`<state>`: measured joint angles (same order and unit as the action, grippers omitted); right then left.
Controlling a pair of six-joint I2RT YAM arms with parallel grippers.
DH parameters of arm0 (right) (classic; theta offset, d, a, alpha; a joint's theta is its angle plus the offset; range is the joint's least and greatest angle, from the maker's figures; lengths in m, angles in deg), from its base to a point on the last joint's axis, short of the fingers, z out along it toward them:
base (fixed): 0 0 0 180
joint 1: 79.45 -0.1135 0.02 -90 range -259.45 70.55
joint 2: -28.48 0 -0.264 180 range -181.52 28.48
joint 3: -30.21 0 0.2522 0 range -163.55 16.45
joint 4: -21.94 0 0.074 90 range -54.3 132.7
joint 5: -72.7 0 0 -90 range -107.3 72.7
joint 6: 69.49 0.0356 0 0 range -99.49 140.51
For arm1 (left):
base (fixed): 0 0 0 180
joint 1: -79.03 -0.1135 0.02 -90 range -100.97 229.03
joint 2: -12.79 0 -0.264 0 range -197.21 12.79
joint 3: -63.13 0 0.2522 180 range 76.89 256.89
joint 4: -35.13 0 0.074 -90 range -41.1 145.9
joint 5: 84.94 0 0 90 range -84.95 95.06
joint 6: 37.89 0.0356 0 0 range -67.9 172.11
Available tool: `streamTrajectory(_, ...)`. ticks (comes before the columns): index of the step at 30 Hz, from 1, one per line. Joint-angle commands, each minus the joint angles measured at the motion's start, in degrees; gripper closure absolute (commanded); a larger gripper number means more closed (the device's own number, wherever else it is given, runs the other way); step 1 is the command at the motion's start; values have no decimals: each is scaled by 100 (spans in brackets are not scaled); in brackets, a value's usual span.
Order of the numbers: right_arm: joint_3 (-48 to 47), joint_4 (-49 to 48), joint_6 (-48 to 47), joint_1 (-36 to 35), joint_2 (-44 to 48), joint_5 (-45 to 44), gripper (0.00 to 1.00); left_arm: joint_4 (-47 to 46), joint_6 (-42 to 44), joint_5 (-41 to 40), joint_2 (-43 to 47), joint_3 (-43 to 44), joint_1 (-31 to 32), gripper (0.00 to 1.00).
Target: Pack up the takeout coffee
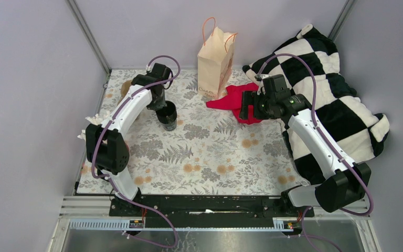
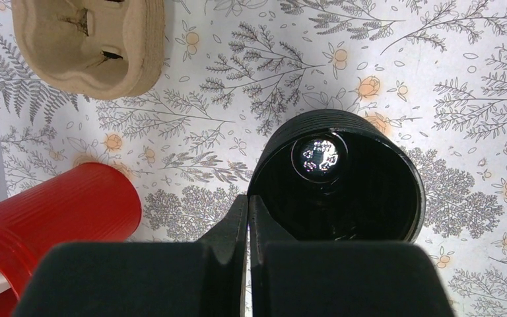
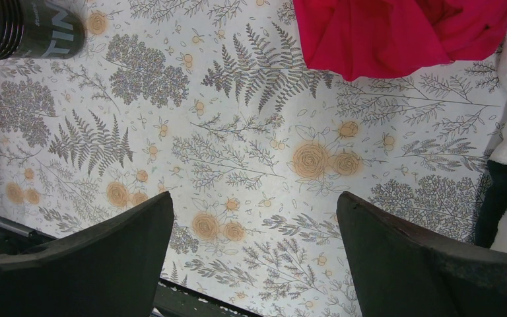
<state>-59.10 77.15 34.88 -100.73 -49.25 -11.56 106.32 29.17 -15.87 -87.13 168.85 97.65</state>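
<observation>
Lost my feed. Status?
Left tool shut at rim of coffee cup, hold unclear. Right tool open, empty. Cup upright, outside paper bag. Red cloth at bag's foot.

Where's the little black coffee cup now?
In the overhead view the black coffee cup stands on the left side of the table, its rim pinched by the left gripper, left of the paper bag.

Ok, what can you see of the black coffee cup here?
The coffee cup is small and black, with ribbed sides and white lettering on a smooth band. Its glossy round inside bottom mirrors a light. It stands upright on the floral cloth, apart from the paper bag. The left gripper, shut, seems to pinch its rim.
</observation>
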Motion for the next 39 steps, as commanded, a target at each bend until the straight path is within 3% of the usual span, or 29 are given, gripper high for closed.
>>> streamTrajectory(1,14,-116,-18,-29,77,144,0,27,-65,-193,140,325,44,100)
streamTrajectory(39,-12,-132,13,-34,22,268,0,392,-533,-316,542,863,55,100)
